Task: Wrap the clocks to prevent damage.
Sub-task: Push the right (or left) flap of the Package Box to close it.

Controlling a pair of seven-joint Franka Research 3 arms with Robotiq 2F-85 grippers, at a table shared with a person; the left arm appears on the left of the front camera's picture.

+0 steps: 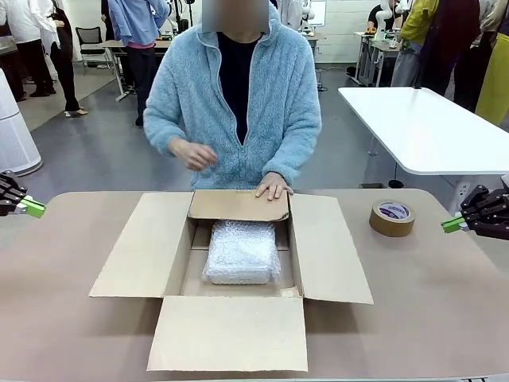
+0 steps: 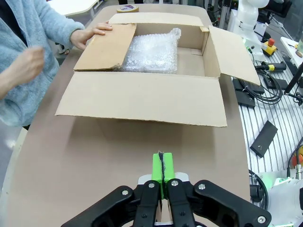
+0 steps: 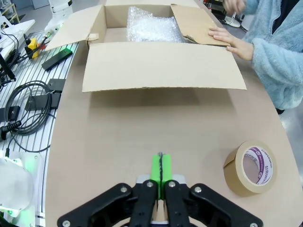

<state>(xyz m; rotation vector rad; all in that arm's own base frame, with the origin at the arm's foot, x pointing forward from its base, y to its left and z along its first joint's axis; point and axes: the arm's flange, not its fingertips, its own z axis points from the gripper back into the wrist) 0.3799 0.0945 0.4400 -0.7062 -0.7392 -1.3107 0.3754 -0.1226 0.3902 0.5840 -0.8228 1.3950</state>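
Clocks (image 1: 241, 252): one bubble-wrapped bundle, lying flat inside the open cardboard box (image 1: 139, 243) at mid tabletop (image 1: 429, 310), toward the box's far wall. Wrapping judged done; no clock face visible. Far flap (image 1: 238, 205) folded inward under a person's hand (image 1: 274, 187); other flaps lie open, so closing likely remains. Tape roll (image 1: 392, 217): right of box, apart; purple core label, print unreadable. Left gripper (image 1: 33, 208), right gripper (image 1: 453, 224): jaws pressed together, empty, at the tabletop's sides.

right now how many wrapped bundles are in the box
1, a bundle lying in the box's middle; the folded-in far flap could hide more.
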